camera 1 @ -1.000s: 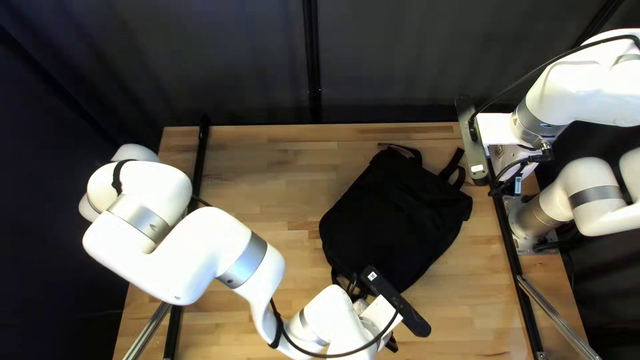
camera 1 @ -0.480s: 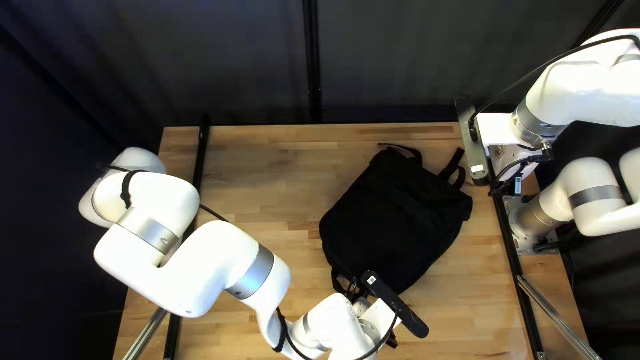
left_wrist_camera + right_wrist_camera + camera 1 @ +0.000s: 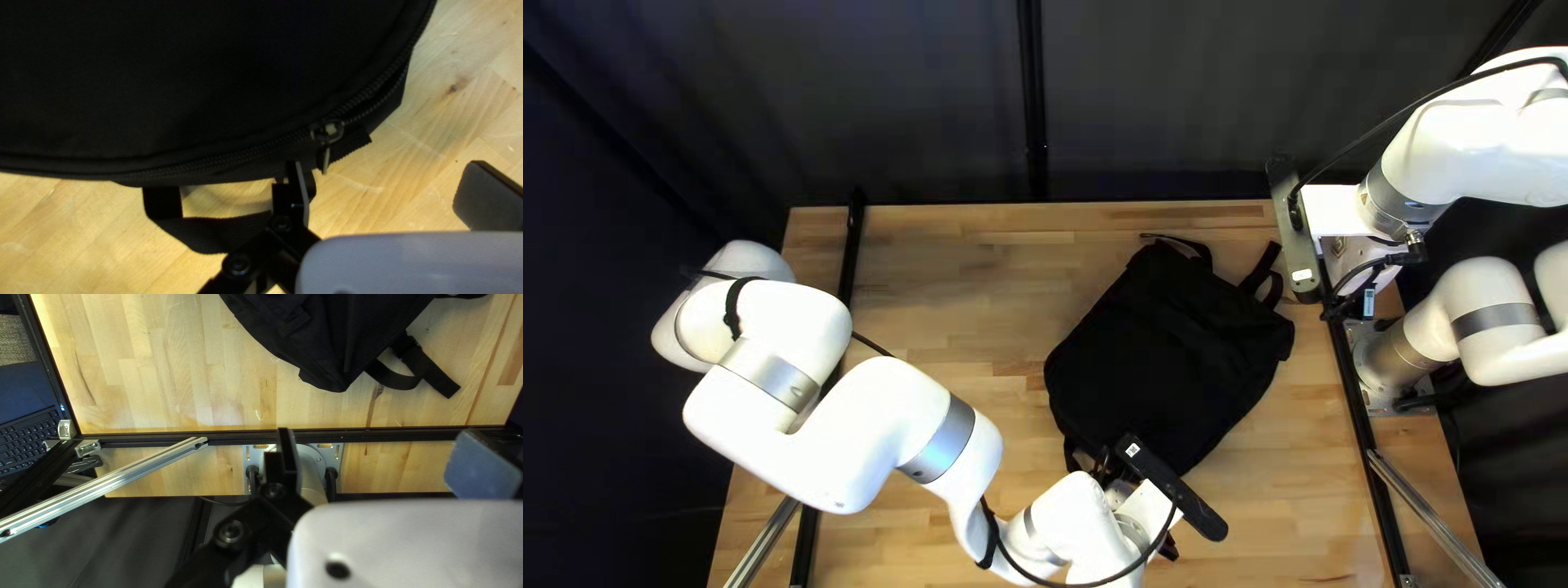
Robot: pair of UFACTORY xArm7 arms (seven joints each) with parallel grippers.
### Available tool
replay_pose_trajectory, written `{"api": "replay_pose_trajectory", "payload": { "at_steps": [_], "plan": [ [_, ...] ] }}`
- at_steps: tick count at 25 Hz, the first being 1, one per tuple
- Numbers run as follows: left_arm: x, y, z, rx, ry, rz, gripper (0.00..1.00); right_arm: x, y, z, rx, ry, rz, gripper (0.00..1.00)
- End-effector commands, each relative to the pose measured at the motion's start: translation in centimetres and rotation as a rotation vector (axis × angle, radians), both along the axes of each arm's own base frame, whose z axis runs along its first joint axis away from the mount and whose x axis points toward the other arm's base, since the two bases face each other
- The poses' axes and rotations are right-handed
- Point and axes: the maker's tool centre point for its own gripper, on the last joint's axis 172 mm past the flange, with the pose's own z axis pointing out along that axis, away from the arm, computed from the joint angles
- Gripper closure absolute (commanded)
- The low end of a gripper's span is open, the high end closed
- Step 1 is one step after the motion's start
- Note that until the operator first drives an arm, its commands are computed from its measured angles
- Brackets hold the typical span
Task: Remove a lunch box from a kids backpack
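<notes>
Lunch box out of sight, I judge I'm at unzipping the backpack [image 3: 190,81]: my left claw [image 3: 384,167], spread like my right claw [image 3: 375,442], must next pinch the zipper pull [image 3: 326,159].

We hold our left gripper [image 3: 1136,505] low, its fingers spread. Our right gripper [image 3: 1335,212] hangs beneath its raised wrist, fingers also apart.
</notes>
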Motion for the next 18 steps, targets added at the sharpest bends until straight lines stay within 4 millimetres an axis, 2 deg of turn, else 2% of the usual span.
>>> {"api": "replay_pose_trajectory", "payload": {
  "at_steps": [1, 3, 4, 5, 6, 7, 18],
  "plan": [
    [0.1, 0.14, 0.04, -0.001, 0.001, -0.004, 0.31, 0.0, 0.0, 0.0, 0.0, 0.0, 0.0, 0.0],
    [0.04, 0.12, 0.08, -0.002, 0.001, -0.006, 0.37, 0.0, 0.0, 0.0, 0.0, 0.0, 0.0, 0.0],
    [0.02, 0.13, 0.07, -0.002, 0.001, -0.007, 0.47, 0.0, 0.0, 0.0, 0.0, 0.0, 0.0, 0.0],
    [0.0, 0.14, 0.05, -0.002, 0.0, -0.007, 0.85, 0.0, 0.0, 0.0, 0.0, 0.0, 0.0, 0.0],
    [-0.04, 0.11, 0.01, 0.001, 0.001, -0.009, 0.85, 0.0, 0.0, 0.0, 0.0, 0.0, 0.0, 0.0],
    [-0.06, 0.1, 0.0, 0.003, 0.001, -0.01, 1.0, 0.0, 0.0, 0.0, 0.0, 0.0, 0.0, 0.0],
    [-0.52, 0.14, 0.06, 0.021, -0.002, -0.015, 1.0, 0.0, 0.0, 0.0, 0.0, 0.0, 0.0, 0.0]
  ]
}}
